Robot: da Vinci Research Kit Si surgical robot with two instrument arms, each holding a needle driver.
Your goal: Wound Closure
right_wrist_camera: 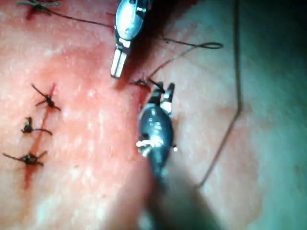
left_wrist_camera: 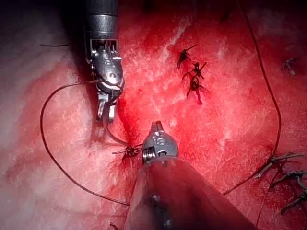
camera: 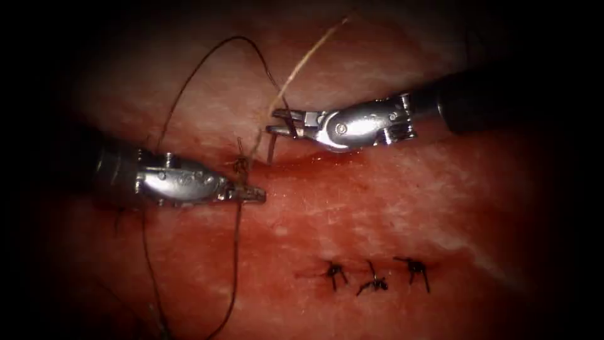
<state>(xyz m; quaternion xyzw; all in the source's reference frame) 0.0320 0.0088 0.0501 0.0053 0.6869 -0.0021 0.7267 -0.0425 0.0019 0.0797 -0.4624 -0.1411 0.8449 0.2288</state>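
right tool [camera: 277, 123]: jaws slightly parted, thread looped around them and running down to the cut [camera: 302, 160] | left tool [camera: 251, 194]: jaws closed and empty below a knot [camera: 240, 165] | tissue [camera: 377, 214]: three finished stitches [camera: 374, 277] toward its lower edge

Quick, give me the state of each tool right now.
Left tool: jaws shut and empty beside the knot.
Right tool: jaws slightly apart, with the thread looped around them.
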